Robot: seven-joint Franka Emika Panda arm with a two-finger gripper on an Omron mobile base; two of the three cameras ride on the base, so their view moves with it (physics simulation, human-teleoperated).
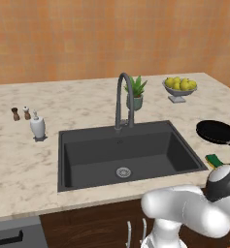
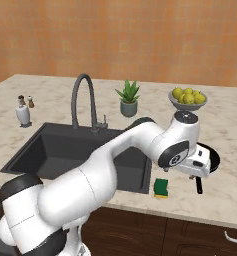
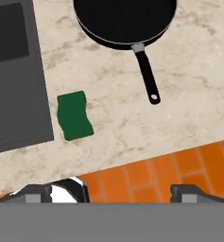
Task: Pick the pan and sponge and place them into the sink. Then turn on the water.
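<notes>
Plainly round black pan (image 3: 124,19), green sponge (image 3: 74,116)

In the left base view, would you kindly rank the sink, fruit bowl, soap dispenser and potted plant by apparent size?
1. sink
2. fruit bowl and potted plant look alike, so I won't rank them
3. soap dispenser

Black pan (image 3: 125,21) with a black handle and a small silver collar, sitting on a cream table (image 1: 19,160) veined in beige and grey; beside it the sponge (image 2: 161,188) shows a green top over a yellow layer. Dark grey sink (image 1: 87,164) with a metal drain, dark grey faucet (image 1: 122,99), and yellow fruit in a grey bowl (image 1: 179,89). Orange tiled floor (image 3: 170,170) past the table's edge, orange-tan wall (image 1: 111,34) behind, and a white bottle (image 1: 37,127) near the back left.
</notes>
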